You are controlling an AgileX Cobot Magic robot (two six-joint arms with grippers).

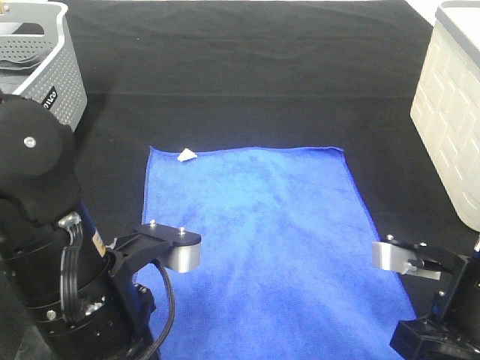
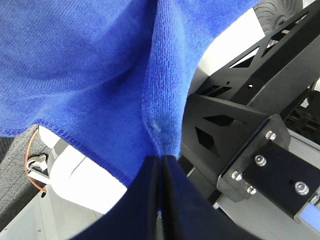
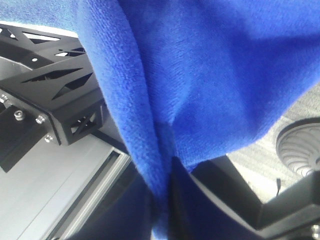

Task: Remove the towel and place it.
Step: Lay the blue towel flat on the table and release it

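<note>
Blue towel spread on the black table, white tag at its far left corner. Grey basket far left, cream bin right; left arm and right arm flank its near end

Robot test lab rather than a home, black cloth-covered bench, black jointed robot arms at its near edge, grey perforated plastic basket and cream moulded plastic bin at the far corners, black cut-out metal frame and bare aluminium rail in the wrist views (rig hardware, not furniture).
</note>
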